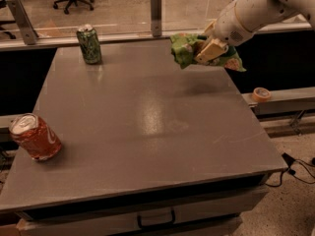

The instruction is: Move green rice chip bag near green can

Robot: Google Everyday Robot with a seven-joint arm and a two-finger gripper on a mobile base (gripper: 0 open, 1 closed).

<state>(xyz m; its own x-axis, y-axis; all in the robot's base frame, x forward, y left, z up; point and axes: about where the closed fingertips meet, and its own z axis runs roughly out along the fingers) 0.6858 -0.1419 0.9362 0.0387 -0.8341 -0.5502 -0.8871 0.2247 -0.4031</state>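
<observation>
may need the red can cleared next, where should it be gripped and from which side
Grip the red can across its round middle, from above: it stands upright at the left edge of the table, silver top up, leaving both flanks free. The gripper is at the far right, shut on the green rice chip bag, so that comes first.

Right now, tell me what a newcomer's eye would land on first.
The gripper, at the far right, holds the green rice chip bag clear of the table. The green can stands upright at the far left corner; a dented red can sits at the near left.
</observation>
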